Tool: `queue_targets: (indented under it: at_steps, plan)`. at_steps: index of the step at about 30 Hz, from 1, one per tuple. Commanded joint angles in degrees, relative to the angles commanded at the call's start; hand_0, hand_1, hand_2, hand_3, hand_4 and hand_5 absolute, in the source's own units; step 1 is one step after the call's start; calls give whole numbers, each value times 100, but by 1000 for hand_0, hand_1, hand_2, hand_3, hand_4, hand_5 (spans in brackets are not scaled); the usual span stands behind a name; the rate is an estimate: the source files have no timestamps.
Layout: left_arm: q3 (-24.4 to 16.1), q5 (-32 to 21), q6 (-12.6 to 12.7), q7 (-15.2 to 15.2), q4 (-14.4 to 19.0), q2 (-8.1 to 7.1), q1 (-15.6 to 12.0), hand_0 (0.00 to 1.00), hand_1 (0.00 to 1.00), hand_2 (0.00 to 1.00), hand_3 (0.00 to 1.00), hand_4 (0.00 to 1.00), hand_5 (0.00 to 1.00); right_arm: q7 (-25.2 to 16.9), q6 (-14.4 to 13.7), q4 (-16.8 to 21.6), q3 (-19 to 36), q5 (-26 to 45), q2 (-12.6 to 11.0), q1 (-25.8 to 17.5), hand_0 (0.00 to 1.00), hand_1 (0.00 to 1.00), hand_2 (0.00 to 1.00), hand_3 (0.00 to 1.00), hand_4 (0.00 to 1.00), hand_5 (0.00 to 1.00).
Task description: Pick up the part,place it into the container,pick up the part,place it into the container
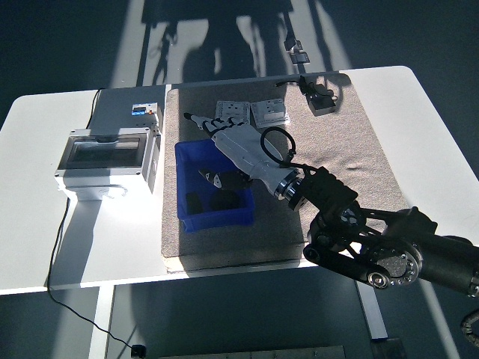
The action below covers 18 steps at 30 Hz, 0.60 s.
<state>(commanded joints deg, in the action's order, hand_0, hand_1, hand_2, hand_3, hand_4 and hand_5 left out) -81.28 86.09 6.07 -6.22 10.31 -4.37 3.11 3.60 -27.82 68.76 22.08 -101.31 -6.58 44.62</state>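
Note:
A blue container (185, 163) sits on the left part of the brown mat (337, 161), with dark parts (218, 201) lying in its bottom. My right hand (217, 138), white with black fingertips, hovers over the bin's far right corner. Its fingers (196, 120) are stretched out flat toward the far left and hold nothing, and its thumb (210, 178) hangs over the bin. Two white square parts (231, 112) (269, 111) lie side by side on the mat just beyond the fingers. My left arm is out of sight.
A grey electrical box with a clear lid (105, 158) stands left of the bin, with a grey panel (126, 109) behind it. A black device with a cable (320, 100) lies at the mat's far right. A cord (60, 232) trails off the table's left front.

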Motion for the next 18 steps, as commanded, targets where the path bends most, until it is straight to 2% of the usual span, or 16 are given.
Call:
queue_targets:
  at_steps: [5, 10, 13, 14, 18]
  plan:
    - [-2, 41, -7, -13, 0, 29, -5, 665, 565, 630, 631, 658, 650, -187, -389, 137, 639, 575, -230, -518, 855, 789, 998, 998, 695, 145]
    - [45, -63, 19, 3, 0, 94, -42, 665, 564, 632, 631, 658, 652, -776, -838, 222, 1560, 1303, -626, -1310, 847, 788, 983, 998, 699, 181]
    - [86, -188, 53, 30, 0, 133, -84, 665, 564, 632, 631, 658, 652, -1132, -871, 315, 2133, 1692, -852, -1839, 847, 788, 983, 998, 699, 181]
    - [96, -224, 65, 39, 0, 144, -97, 665, 564, 631, 631, 656, 648, -1262, -854, 354, 2331, 1822, -914, -2028, 846, 796, 933, 927, 717, 223]
    - [100, -236, 84, 42, 0, 164, -117, 665, 564, 631, 631, 656, 648, -1589, -701, 338, 3039, 1873, -1006, -2726, 846, 796, 933, 927, 717, 223]
